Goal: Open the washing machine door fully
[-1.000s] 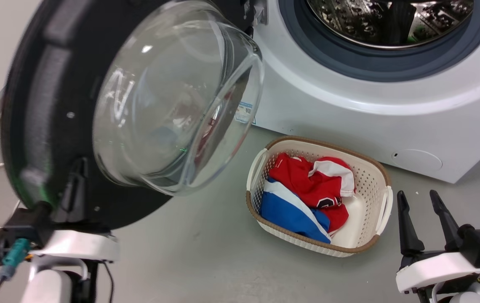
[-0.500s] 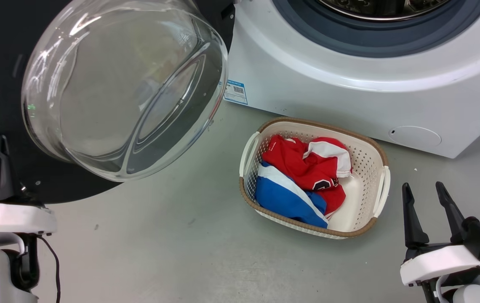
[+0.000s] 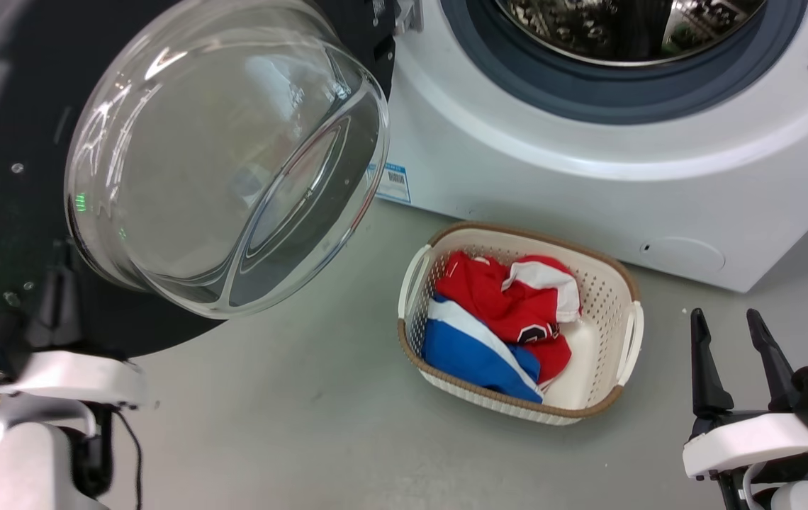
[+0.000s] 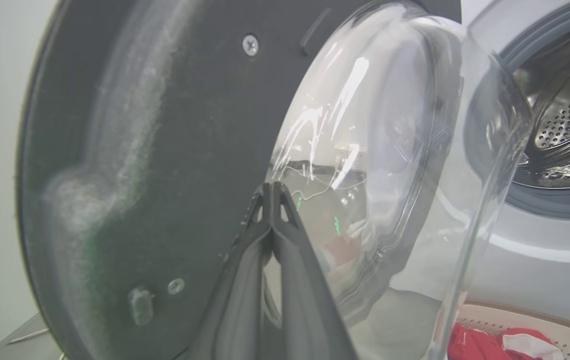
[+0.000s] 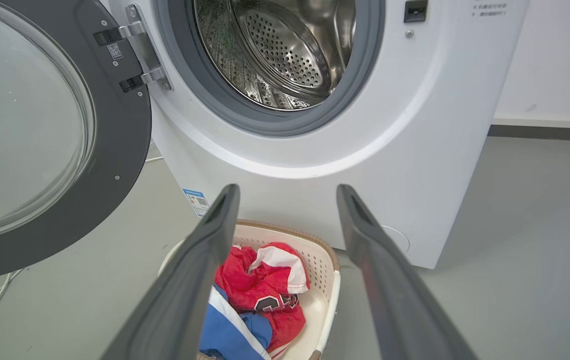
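Black-rimmed and glass-bowled, the washing machine door stands wide open at ten o'clock in the head view, its rim cut off by the top and left edges. The left tool has its fingers pressed together against the door's inner face; I cannot tell whether they touch it. The right tool, at four o'clock, is spread apart and empty. The washing machine, its drum cropped, stands on a grey floor before a white wall, with a laundry basket at its foot.
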`<state>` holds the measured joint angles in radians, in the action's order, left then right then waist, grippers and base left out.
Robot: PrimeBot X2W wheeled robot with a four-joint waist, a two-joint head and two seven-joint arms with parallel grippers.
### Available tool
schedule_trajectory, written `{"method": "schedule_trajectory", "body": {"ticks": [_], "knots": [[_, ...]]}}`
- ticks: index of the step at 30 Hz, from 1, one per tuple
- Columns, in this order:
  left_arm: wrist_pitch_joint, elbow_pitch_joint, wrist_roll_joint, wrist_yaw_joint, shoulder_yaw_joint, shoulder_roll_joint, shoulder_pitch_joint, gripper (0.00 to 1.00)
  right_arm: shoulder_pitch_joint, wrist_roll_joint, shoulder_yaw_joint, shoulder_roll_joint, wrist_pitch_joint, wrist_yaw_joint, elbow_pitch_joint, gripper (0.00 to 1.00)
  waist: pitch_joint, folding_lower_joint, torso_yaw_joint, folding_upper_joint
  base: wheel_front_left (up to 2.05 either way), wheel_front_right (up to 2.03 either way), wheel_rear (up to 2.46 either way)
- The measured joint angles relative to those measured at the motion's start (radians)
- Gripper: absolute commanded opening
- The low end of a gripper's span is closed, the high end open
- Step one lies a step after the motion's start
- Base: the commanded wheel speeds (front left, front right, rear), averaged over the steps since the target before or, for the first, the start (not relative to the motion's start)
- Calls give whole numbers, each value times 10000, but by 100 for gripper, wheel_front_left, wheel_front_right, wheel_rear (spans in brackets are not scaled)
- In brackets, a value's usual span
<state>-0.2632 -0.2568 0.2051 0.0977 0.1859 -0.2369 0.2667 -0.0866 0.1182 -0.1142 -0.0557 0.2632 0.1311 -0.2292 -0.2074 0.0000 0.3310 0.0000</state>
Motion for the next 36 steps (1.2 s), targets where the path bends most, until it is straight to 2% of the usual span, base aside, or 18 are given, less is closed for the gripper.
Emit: {"method": "schedule_trajectory", "body": {"ticks": [11, 17, 24, 25, 26, 27, 36], "knots": [[0, 686, -453, 180, -1323, 1104, -999, 0, 171, 196, -35, 35, 0, -2, 217, 100, 1150, -1, -257, 0, 0, 0, 0], [0, 1114, -591, 226, -1933, 1540, -1669, 0, 319, 288, 21, 46, 0, 0, 564, 100, 1566, -1, -864, 0, 0, 0, 0], [2, 1264, -686, 222, -2424, 1778, -2481, 0, 553, 207, 238, 48, 0, -2, 817, 100, 1893, -1, -1780, 0, 0, 0, 0], [2, 1252, -688, 211, -2472, 1797, -2572, 28, 610, 184, 270, 48, 0, 0, 865, 100, 1926, -1, -1924, 0, 0, 0, 0], [0, 1227, -700, 174, -2516, 1802, -2637, 91, 668, 188, 286, 48, 0, 0, 909, 100, 1951, -1, -2064, 0, 0, 0, 0], [2, 1210, -732, 153, -2546, 1806, -2688, 100, 686, 207, 270, 50, 0, 0, 924, 100, 1972, -1, -2201, 0, 0, 0, 0], [0, 1398, -978, -196, -2583, 1847, -2947, 100, 892, 190, 307, 48, 0, -2, 943, 100, 1995, -1, -3226, 0, 0, 0, 0]]}}
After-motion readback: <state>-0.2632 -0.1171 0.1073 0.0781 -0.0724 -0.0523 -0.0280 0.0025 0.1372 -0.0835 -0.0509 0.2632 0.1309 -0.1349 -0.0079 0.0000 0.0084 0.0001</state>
